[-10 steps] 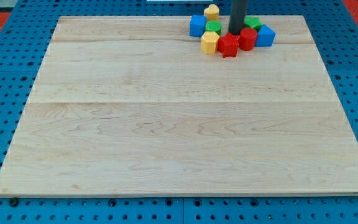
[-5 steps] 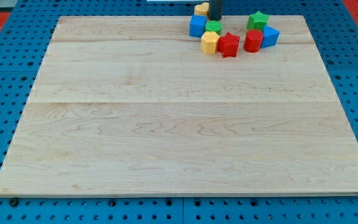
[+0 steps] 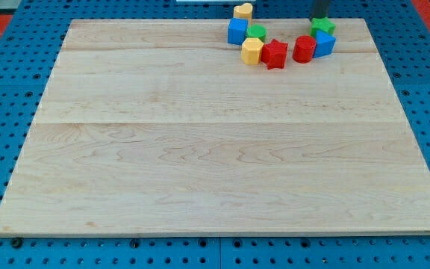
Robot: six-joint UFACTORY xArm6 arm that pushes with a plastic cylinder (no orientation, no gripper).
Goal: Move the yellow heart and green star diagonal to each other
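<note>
Green star (image 3: pixel 322 26) just below my tip (image 3: pixel 319 18); yellow heart (image 3: pixel 242 11) well left.

Only the bottom bit of the rod shows, poking in at the view's top edge, right of centre. It's dark and stands pretty much upright. My tip (image 3: pixel 319 18) sits at the far rim of the surface; the arm above is cut off.

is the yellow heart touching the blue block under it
Touching. The camera view shows no bare board between the yellow heart and the blue block.
</note>
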